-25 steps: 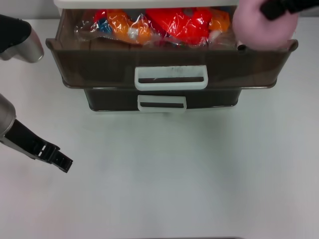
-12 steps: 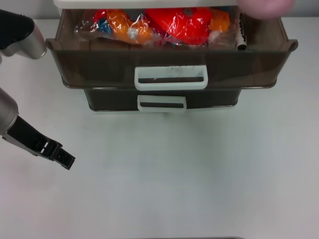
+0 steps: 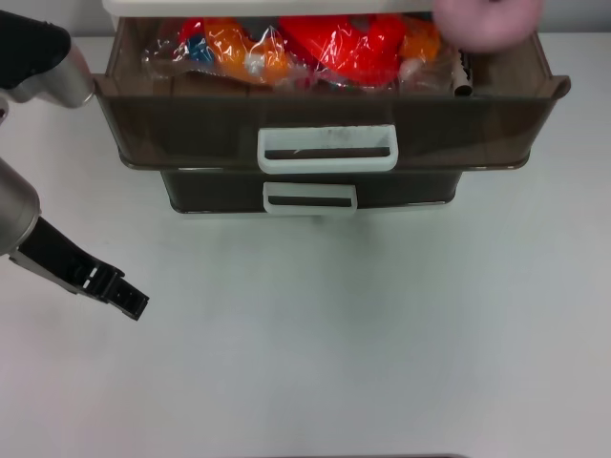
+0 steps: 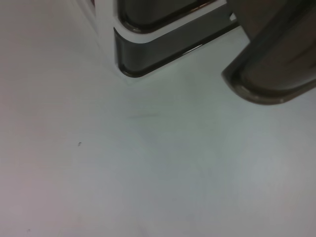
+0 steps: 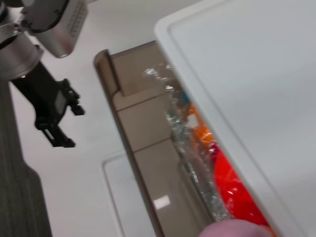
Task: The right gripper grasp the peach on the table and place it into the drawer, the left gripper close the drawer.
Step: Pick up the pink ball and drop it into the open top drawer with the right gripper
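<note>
The peach [image 3: 487, 21] sits over the drawer's [image 3: 191, 119] right rear corner, packets [image 3: 334, 43] to its left.

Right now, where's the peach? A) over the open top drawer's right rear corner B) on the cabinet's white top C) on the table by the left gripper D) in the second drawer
A: the peach sits over the open drawer, right rear end, beside the packets.

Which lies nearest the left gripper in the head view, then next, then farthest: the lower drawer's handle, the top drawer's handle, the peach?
From the left gripper, low on the robot's left:
1. Lower drawer's handle, centre.
2. Top drawer's handle, just above it.
3. Peach, far right corner of the open drawer.
</note>
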`<state>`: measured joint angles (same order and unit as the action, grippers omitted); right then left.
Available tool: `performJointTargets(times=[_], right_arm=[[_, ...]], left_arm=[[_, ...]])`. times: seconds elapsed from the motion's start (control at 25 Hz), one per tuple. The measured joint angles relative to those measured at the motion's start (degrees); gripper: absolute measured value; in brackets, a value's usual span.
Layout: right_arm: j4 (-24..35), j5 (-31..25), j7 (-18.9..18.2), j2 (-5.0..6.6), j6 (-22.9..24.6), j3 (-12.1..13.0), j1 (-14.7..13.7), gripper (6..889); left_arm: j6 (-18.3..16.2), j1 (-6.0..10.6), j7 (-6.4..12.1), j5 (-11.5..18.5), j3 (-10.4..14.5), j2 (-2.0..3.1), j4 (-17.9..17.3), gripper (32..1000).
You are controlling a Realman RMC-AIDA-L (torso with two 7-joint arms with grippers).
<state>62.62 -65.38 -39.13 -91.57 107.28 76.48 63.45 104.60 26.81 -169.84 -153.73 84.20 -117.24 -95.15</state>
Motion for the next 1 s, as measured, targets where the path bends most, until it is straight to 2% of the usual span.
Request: performJointTargets(times=[0.08,0.36,0.56,0.76,1.0], right_arm=[[-0.3,0.4,-0.4,-0.40,0.0,0.0,0.2,41],[-6.5,7.4,-4.6,-4.80,-0.3,-0.6,2.2,41],[-7.6,11.3,-5.9,-6.95,-0.5,-0.7,2.6,41],[-7.8,13.8,-6.4,-8.28,-0.7,-1.1,3.2,41],[-7.5,14.3,-6.4,-8.19,-0.7,-2.9,3.7,41]], left_arm=[[0.0,0.03,-0.02,0.0,0.0,0.00,0.0,850],[-0.3,0.52,-0.02,0.2,0.0,-0.07,-0.1,850],[-0.3,0.74,-0.05,0.3,0.1,-0.09,-0.1,850],[-0.4,0.74,-0.03,0.3,0.1,-0.09,-0.1,850],[-0.5,0.72,-0.01,0.3,0.1,-0.09,-0.1,850]])
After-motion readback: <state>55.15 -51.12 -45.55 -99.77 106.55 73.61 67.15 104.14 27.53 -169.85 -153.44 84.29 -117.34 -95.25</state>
